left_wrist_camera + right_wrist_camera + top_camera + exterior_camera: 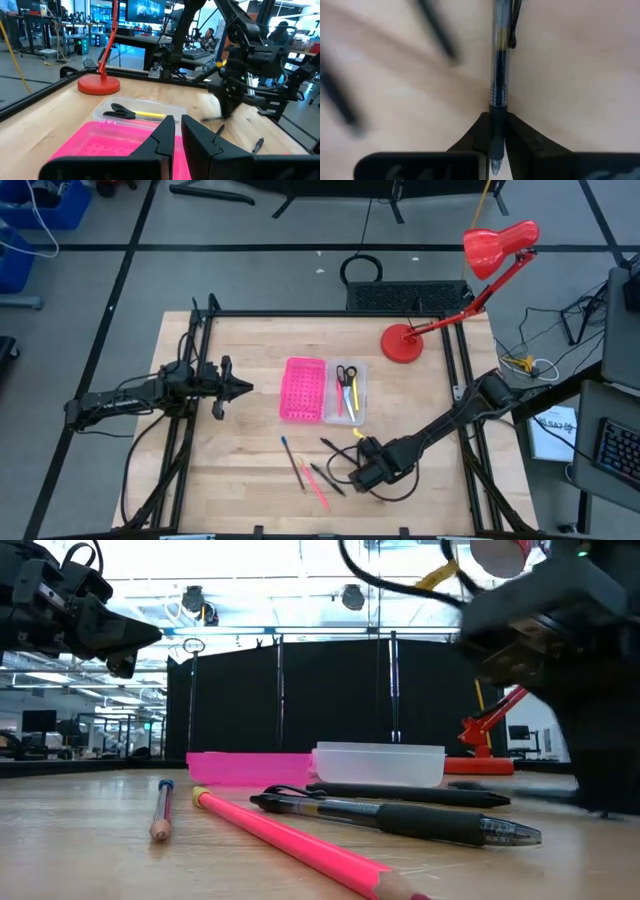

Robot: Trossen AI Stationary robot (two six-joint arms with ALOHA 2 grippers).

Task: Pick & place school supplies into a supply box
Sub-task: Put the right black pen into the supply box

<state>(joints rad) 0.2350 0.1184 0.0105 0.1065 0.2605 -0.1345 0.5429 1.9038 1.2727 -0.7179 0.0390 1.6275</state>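
Observation:
The supply box [352, 418], a clear tray, lies mid-table beside a pink tray [303, 390]. In it are scissors [345, 374] and a yellow pencil [353, 395]. On the wood nearer the front lie a blue pencil [291, 458], a pink pencil [316, 488] and black pens [333, 445]. My right gripper [497, 130] points steeply down over the front right of the table, shut on a clear-barrelled black pen [499, 60]. My left gripper [178, 132] hovers level at the table's left, shut and empty, facing the trays. My right gripper pinches the pen between its two fingers at the ribbed grip section [498, 102], close to the writing tip [495, 167]. The fingers come from above, pointing down, and lie across the pen. The clip end [512, 30] reaches out beyond the fingers, roughly level.
A red desk lamp stands with its base [405, 342] at the back right, its arm slanting up toward the right. A black frame rail [330, 313] edges the table. Bare wood lies between the trays and the left arm.

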